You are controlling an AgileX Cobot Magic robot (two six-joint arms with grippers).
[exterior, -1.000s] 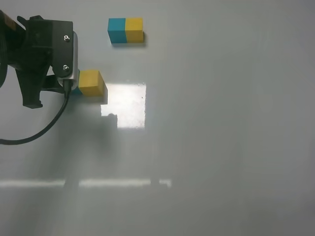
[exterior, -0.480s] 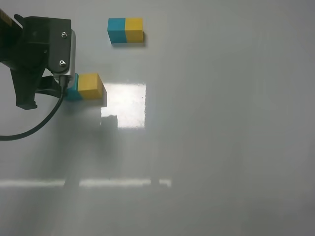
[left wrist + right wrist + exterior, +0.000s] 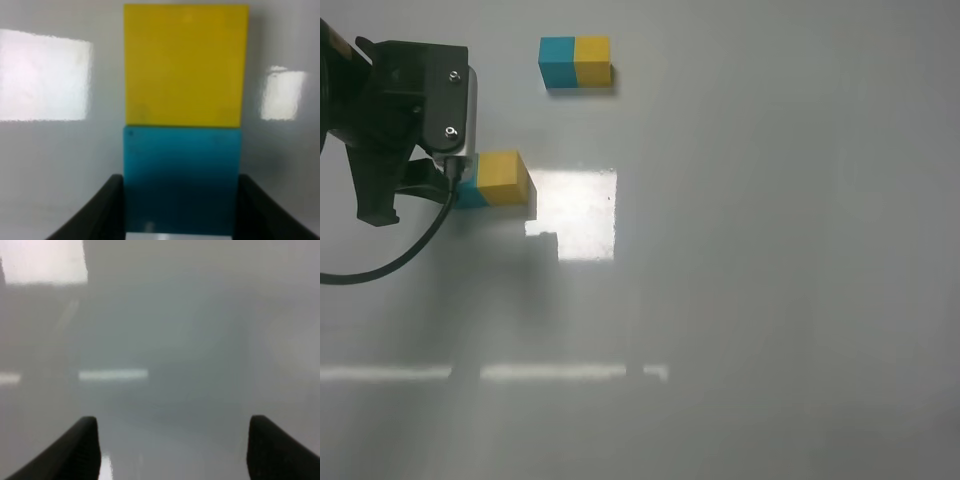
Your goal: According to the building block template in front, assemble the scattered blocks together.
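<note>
Teal cube [image 3: 182, 170]: lies on the table, one face flush against the yellow cube, its near end between the left gripper's fingers [image 3: 105, 212].
Yellow cube [image 3: 186, 65]: beyond the teal cube from the gripper, in one straight line with it.
Template [image 3: 575, 60]: two-colour bar at the far edge of the exterior view, well apart from the pair; teal on the left there, the same order as the pair.
Left gripper [image 3: 180, 177]: fingers stand along both sides of the teal cube with no gap showing. Whether it squeezes or has let go, I cannot tell.
Right gripper [image 3: 172, 422]: spread wide, holding nothing, over bare table.
Handling: probably light, rigid and not fragile. The matte flat faces should grip well; best held square-on by two opposite side faces, away from the joint.
Risk: a light cube likely slides or twists on this smooth top, so a skewed pull-off could break the flush line.
Table [image 3: 770, 300]: pale grey and glossy, with a bright reflection just beside the pair and a thin strip nearer the camera.
Room: broad open surface on the right side; nothing stands close to the cubes.
</note>
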